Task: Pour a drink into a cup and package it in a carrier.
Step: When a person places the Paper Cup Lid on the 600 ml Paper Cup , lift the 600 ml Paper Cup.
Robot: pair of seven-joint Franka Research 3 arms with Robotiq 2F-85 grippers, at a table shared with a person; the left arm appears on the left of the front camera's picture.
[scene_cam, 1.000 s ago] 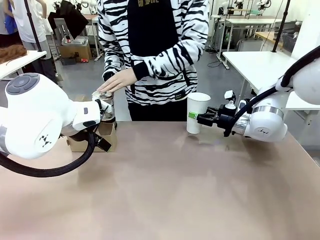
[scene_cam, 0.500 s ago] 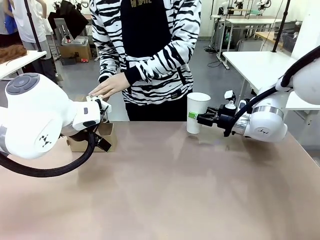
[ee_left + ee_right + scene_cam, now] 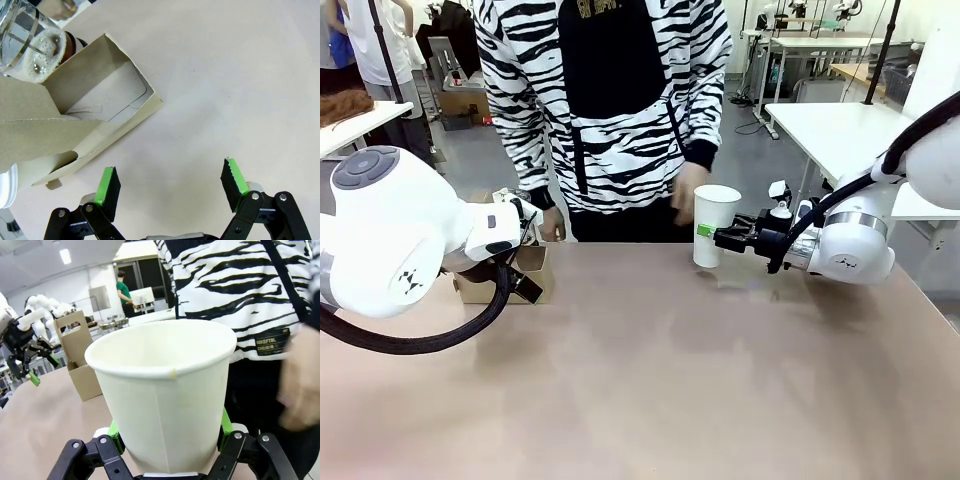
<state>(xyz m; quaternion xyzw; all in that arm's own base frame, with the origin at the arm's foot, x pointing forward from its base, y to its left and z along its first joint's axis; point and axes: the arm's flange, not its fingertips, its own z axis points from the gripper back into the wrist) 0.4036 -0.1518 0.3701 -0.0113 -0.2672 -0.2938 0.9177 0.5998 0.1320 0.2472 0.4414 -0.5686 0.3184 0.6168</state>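
The table [image 3: 670, 380] is bare and light brown, and a person in a black-and-white striped top [image 3: 610, 90] stands at its far edge.

The tall white cup [image 3: 716, 215] is near the far edge of the table, a bit to the right of the middle. The right gripper [image 3: 712, 233] comes in from the right side and has it about halfway up. Its two green pads [image 3: 116, 436] press on both sides of the cup, so it is grasping the cup. The cup stands straight up and looks empty inside. I cannot tell if its bottom touches the table. One hand of the person [image 3: 686, 200] is just beside the cup, on its left, and looks blurry.

The brown cardboard carrier [image 3: 520, 280] sits near the far left corner of the table. From the left wrist view, its slots look empty. The glass jug [image 3: 20, 30] stands right beside the carrier, on its far side. The drink [image 3: 44, 50] is inside the jug, with pale foam on top and a dark brown bit next to it.

The left gripper [image 3: 170, 167] hangs over the bare table just beside the carrier. Its fingers are spread wide apart and hold nothing. The person's other hand [image 3: 553, 225] is at the far edge of the table, near the carrier.
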